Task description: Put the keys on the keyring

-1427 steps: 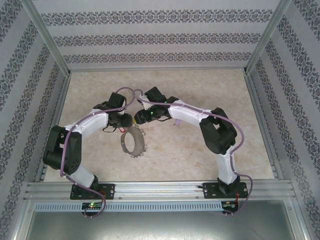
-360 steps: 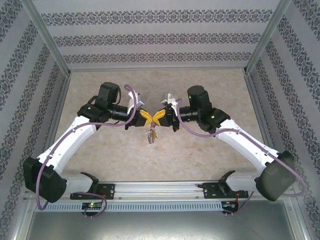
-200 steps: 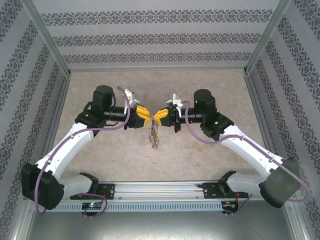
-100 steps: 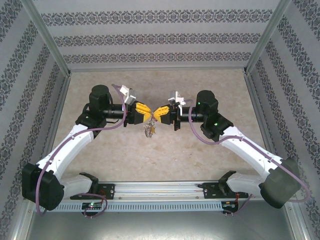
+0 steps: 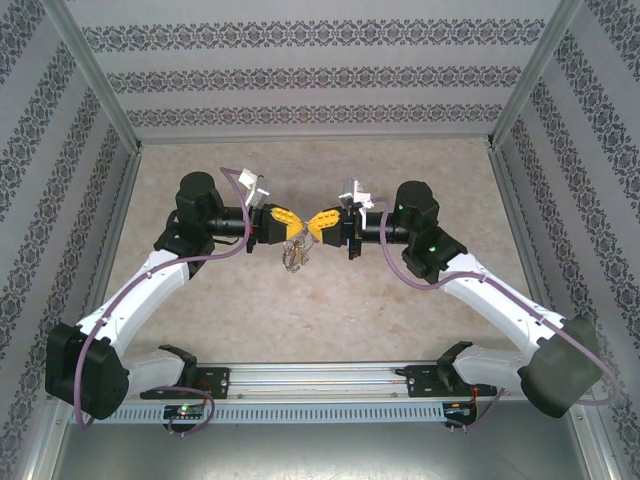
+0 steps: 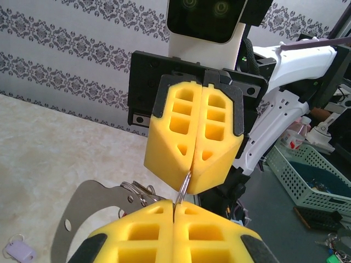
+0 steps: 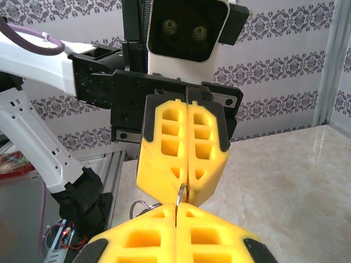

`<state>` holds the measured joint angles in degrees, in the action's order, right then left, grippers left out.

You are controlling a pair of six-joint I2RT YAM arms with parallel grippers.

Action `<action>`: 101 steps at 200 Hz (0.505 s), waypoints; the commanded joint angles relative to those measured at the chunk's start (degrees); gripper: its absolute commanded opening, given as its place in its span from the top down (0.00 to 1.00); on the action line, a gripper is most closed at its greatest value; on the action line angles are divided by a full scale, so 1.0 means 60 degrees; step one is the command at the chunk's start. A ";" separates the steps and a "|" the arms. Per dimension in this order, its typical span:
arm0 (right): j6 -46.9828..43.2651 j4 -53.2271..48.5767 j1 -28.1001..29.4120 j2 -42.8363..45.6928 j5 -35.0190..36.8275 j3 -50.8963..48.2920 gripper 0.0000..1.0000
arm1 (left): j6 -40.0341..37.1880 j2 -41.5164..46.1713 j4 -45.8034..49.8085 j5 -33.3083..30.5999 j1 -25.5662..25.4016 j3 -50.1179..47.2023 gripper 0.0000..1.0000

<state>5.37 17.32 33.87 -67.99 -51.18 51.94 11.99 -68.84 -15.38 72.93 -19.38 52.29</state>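
Observation:
My left gripper (image 5: 289,226) and right gripper (image 5: 316,225) meet tip to tip above the middle of the table, both shut on one small metal ring (image 6: 184,190) of the keyring. The keyring (image 5: 294,258) hangs below them as a bunch. Its flat grey loop (image 6: 82,211) with small silvery rings (image 6: 134,189) shows in the left wrist view, left of my left gripper (image 6: 175,206), facing the right gripper (image 6: 190,174). In the right wrist view the held ring (image 7: 181,194) sits between my right gripper (image 7: 176,211) and the left gripper (image 7: 185,185). The lilac-headed key (image 6: 19,253) lies loose on the table.
The pale stone table top (image 5: 400,300) is bounded by patterned walls on three sides and a metal rail (image 5: 320,378) at the near edge. A green basket (image 6: 307,175) stands beyond the table in the left wrist view.
Both grippers have drawn closer together and shifted slightly right and toward the back. The hanging keyring bunch has risen with them.

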 commanded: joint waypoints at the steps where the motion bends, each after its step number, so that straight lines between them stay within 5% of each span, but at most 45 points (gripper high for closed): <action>1: -0.0286 -0.0355 0.0026 0.0346 0.0263 -0.0152 0.89 | -0.0613 0.0215 0.0406 0.0073 0.0103 0.0385 1.00; 33: -0.0528 -0.0955 -0.0223 0.0789 0.0510 -0.0341 0.82 | -0.1871 0.0334 0.2265 -0.0158 0.0098 0.0984 1.00; 73: -0.1138 -0.1797 -0.0269 0.1121 0.1273 -0.0231 0.56 | -0.3117 0.0275 0.4109 -0.0581 0.0075 0.1578 1.00; 101: -0.1758 -0.2767 -0.0240 0.1040 0.1294 0.0226 0.56 | -0.4970 0.0049 0.6747 -0.1311 -0.0120 0.2493 1.00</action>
<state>-0.69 5.96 32.73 -62.17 -44.66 50.57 -5.39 -68.66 10.31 68.10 -19.42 61.65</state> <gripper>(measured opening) 0.448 0.049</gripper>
